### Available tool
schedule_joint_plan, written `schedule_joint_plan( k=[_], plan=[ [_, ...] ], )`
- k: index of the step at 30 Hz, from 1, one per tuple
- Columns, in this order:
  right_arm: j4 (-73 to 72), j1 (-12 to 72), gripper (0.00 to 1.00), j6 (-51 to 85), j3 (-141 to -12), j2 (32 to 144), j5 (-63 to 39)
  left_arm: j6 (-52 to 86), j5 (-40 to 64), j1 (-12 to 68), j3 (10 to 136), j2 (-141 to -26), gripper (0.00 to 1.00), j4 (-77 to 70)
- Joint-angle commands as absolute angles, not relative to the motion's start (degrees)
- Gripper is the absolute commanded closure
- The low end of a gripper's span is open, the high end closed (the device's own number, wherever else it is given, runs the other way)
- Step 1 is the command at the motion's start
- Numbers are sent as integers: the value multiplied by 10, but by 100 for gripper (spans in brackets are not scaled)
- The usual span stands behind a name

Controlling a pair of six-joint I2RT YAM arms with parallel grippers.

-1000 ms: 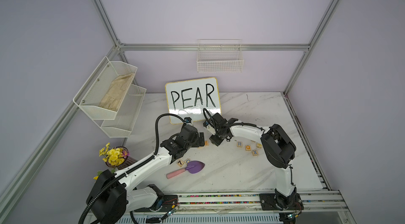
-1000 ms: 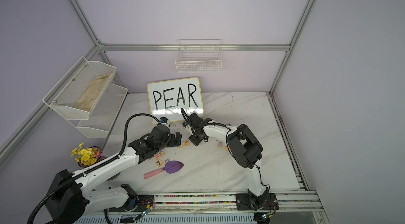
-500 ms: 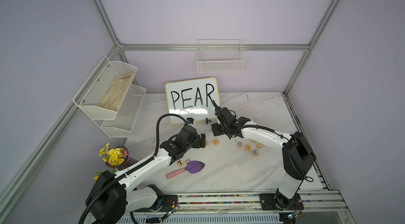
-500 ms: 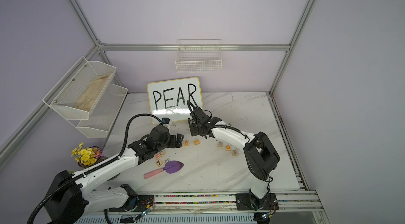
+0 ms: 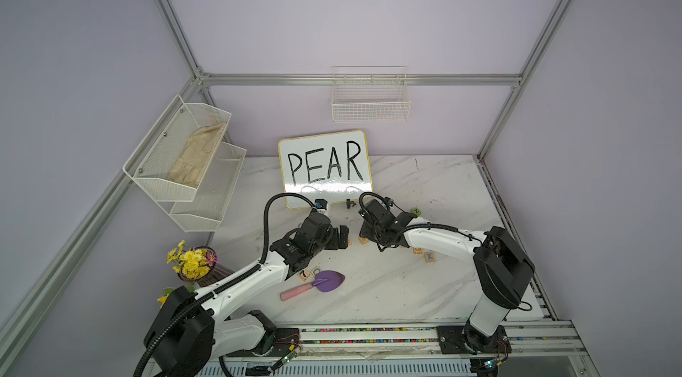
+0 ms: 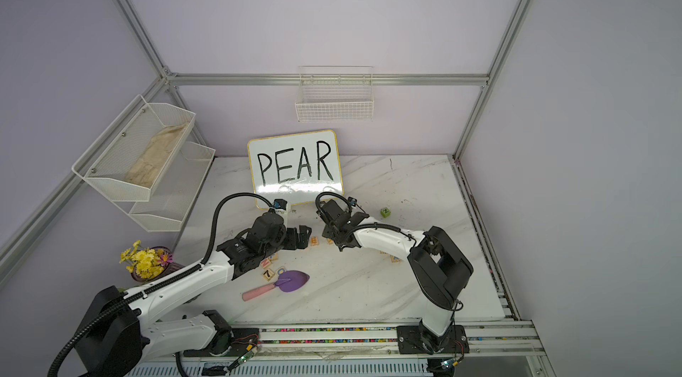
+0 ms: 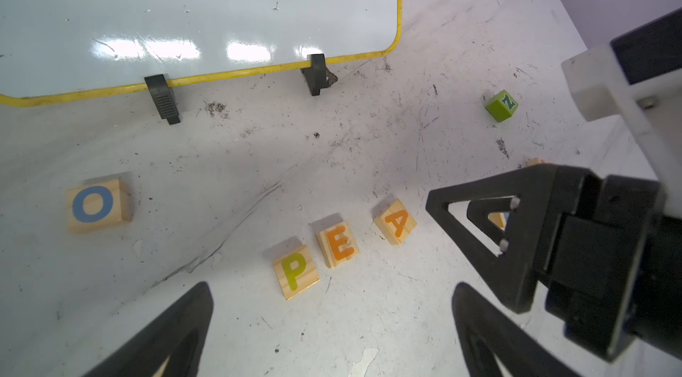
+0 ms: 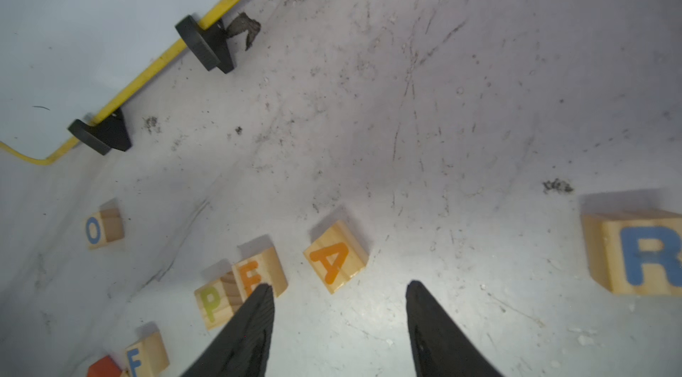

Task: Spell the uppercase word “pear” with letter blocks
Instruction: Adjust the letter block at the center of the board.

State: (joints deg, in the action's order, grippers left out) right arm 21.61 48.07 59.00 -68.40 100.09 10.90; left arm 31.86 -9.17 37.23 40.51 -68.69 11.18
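On the table (image 7: 258, 157) before the board (image 7: 184, 6) we see the P block (image 7: 295, 272), E block (image 7: 338, 245) and A block (image 7: 395, 221) in a loose row; the R block (image 8: 642, 257) lies apart. Our right claw (image 8: 337, 297) stands partly spread just beside the A block, holding nothing. Our left claw (image 7: 331, 286) is spread wide, also empty.

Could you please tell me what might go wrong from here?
1. The open right gripper hangs close to the pale wooden cube with orange A; a sweep could knock it into the orange E wooden cube.
2. The wooden cube with blue R lies apart; sliding it in could shove both.
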Motion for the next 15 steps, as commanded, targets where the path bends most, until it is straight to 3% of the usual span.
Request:
schedule_joint_plan(
  k=[1, 7, 15],
  plan=[
    [243, 482, 41, 682, -715, 1031, 105, 319, -80, 370, 367, -669, 0, 63],
    [257, 482, 48, 748, -722, 1059, 86, 312, -71, 370, 333, -640, 0, 25],
    [270, 489, 48, 768, -737, 1080, 92, 312, -70, 370, 329, -630, 0, 21]
  ],
)
